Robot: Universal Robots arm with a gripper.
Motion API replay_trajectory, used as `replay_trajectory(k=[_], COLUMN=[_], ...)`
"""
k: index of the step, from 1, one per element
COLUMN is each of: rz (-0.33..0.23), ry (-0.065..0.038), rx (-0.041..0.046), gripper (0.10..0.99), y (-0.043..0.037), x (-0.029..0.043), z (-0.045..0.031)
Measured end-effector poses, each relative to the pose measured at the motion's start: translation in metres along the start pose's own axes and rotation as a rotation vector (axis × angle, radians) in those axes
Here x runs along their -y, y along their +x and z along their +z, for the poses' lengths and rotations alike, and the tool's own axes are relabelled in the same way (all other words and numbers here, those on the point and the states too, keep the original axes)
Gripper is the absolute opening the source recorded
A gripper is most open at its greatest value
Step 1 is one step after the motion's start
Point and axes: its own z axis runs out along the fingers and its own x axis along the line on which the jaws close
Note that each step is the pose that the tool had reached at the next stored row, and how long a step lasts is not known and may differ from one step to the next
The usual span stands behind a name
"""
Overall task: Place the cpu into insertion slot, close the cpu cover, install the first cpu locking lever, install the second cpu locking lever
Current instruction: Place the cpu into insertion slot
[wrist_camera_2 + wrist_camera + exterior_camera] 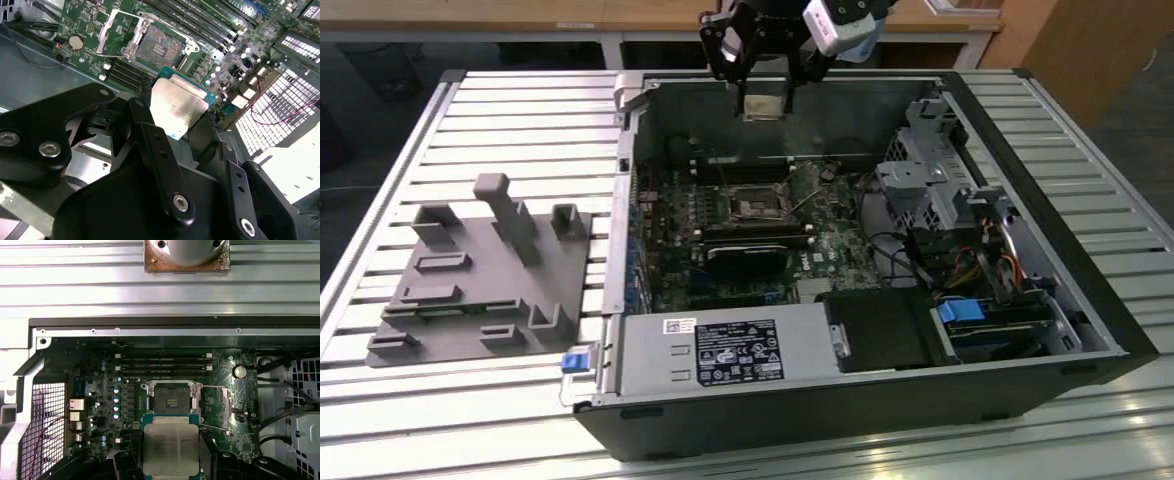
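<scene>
hand (pixel 765 95) clamped on the cpu (pixel 765 106) by 2 opposite edges, raised over the open computer case (pixel 854 405), at 12 o'clock from the bare insertion slot (pixel 754 205) in the exterior view, cpu cover (pixel 107 32) flipped open beside the slot, case on slatted counter (pixel 494 110)

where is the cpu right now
In the first wrist view the cpu is held in the gripper, in the air above the motherboard, not yet in the empty slot.
</scene>
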Motion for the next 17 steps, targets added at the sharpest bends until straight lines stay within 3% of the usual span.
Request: replay_trajectory(k=[17], rz=[0.07], ry=[-0.001], rx=[0.0062], gripper=[0.541], y=[0.0], x=[0.0], z=[0.0001])
